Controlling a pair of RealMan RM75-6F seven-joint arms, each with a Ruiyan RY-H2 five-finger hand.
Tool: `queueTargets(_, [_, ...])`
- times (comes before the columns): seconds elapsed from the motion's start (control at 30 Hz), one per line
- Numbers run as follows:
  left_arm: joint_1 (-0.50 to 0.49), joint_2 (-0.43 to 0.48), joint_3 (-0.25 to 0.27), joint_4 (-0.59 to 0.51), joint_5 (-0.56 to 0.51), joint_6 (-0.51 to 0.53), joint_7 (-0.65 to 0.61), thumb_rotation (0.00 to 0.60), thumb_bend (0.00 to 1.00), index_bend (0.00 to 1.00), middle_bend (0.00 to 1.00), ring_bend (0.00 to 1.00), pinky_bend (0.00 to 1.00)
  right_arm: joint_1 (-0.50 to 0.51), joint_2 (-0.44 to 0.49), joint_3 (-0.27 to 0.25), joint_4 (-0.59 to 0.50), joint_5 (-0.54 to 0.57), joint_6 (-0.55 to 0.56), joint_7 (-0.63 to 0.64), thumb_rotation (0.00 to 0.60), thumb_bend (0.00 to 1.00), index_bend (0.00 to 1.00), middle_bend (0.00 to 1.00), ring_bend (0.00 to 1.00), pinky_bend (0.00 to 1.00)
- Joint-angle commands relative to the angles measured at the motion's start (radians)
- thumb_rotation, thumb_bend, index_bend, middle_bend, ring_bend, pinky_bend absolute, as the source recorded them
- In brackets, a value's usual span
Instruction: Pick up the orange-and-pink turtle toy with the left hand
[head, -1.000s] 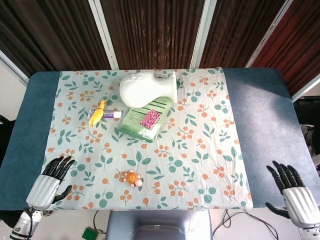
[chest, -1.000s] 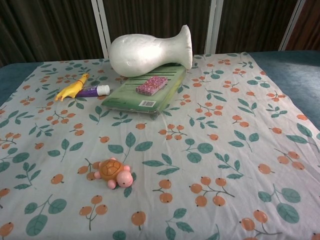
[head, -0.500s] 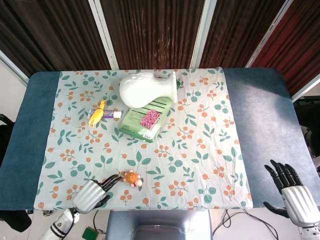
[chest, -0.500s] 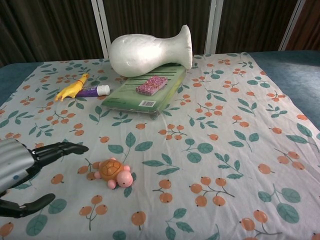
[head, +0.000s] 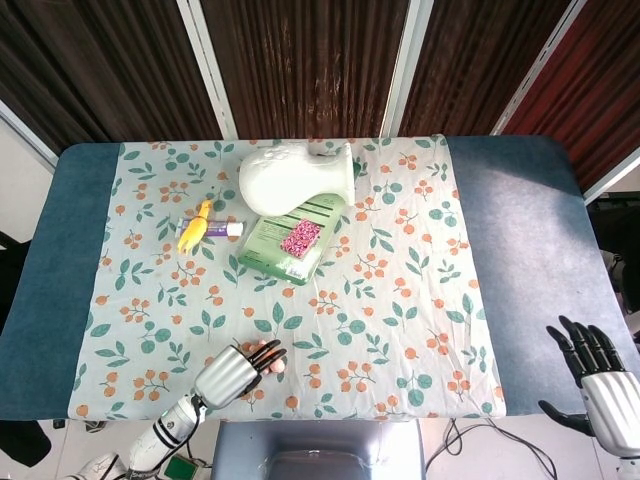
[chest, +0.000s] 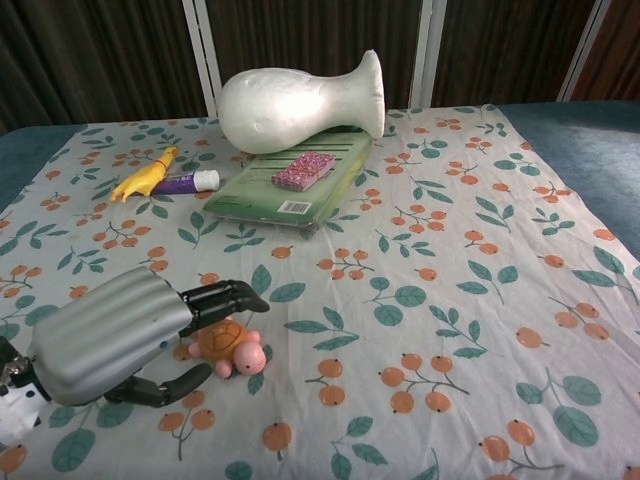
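The orange-and-pink turtle toy (chest: 232, 347) lies on the floral cloth near the front edge, left of centre; in the head view only a sliver of the turtle (head: 274, 362) shows past the dark fingers. My left hand (chest: 118, 338) comes in from the left. Its fingers (chest: 222, 295) reach over the turtle's shell and the thumb (chest: 165, 385) lies on the cloth in front of it. The fingers are still apart and the toy rests on the cloth. In the head view the left hand (head: 234, 373) covers most of the toy. My right hand (head: 603, 385) hangs open off the front right corner.
A white foam vase (chest: 295, 100) lies on its side at the back, against a green book (chest: 290, 182) with a pink block (chest: 303, 169) on it. A yellow chicken toy (chest: 143, 176) and a purple tube (chest: 188, 182) lie at the back left. Bare blue table (head: 520, 230) flanks the cloth.
My left hand has swept from the table's left front corner rightward to the turtle, and its fingers now arch over the shell. The right hand has barely moved.
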Motion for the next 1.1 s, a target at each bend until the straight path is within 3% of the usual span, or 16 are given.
queueTargets(0.03, [-0.011,-0.015,-0.005,0.018,-0.031,-0.034,0.019,0.6,0.44,0.21,0.21,1.0,1.0,-0.004,0.005,0.0,0.003,-0.002,0.01,0.01,0.6,0.13,0.0,0.0,0.0,0.0])
queueTargets(0.23, [-0.017,-0.05,-0.021,0.06,-0.066,-0.029,0.05,0.6,0.44,0.3,0.32,1.0,1.0,-0.009,0.009,-0.001,0.007,-0.007,0.02,0.023,0.6,0.13,0.0,0.0,0.0,0.0])
queueTargets(0.3, [-0.019,-0.061,-0.021,0.075,-0.065,-0.009,0.053,0.6,0.44,0.39,0.42,1.0,1.0,-0.008,0.01,-0.001,0.007,-0.007,0.019,0.025,0.6,0.13,0.0,0.0,0.0,0.0])
queueTargets(0.37, [-0.019,-0.078,-0.026,0.106,-0.059,0.026,0.062,0.6,0.47,0.59,0.61,1.0,1.0,-0.008,0.01,0.0,0.008,-0.006,0.019,0.025,0.6,0.13,0.0,0.0,0.0,0.0])
queueTargets(0.47, [-0.02,-0.108,-0.027,0.162,-0.052,0.069,0.05,0.6,0.52,0.76,0.8,1.0,1.0,-0.008,0.009,0.0,0.007,-0.006,0.017,0.023,0.6,0.13,0.0,0.0,0.0,0.0])
queueTargets(0.7, [-0.024,-0.162,-0.023,0.269,-0.054,0.134,-0.006,0.6,0.56,0.83,0.89,1.0,1.0,-0.007,0.006,-0.001,0.006,-0.007,0.013,0.015,0.6,0.13,0.0,0.0,0.0,0.0])
queueTargets(0.8, [-0.022,-0.171,-0.019,0.288,-0.067,0.136,-0.026,0.6,0.54,0.8,0.84,1.0,1.0,-0.008,0.006,0.0,0.006,-0.008,0.013,0.014,0.6,0.13,0.0,0.0,0.0,0.0])
queueTargets(0.97, [-0.029,-0.145,-0.005,0.256,-0.091,0.096,-0.035,0.6,0.42,0.38,0.49,1.0,1.0,-0.007,0.006,-0.001,0.006,-0.008,0.011,0.014,0.6,0.13,0.0,0.0,0.0,0.0])
queueTargets(1.1, [-0.032,-0.125,0.003,0.214,-0.104,0.075,-0.024,0.6,0.39,0.21,0.35,1.0,1.0,-0.007,0.006,0.0,0.005,-0.009,0.011,0.013,0.6,0.13,0.0,0.0,0.0,0.0])
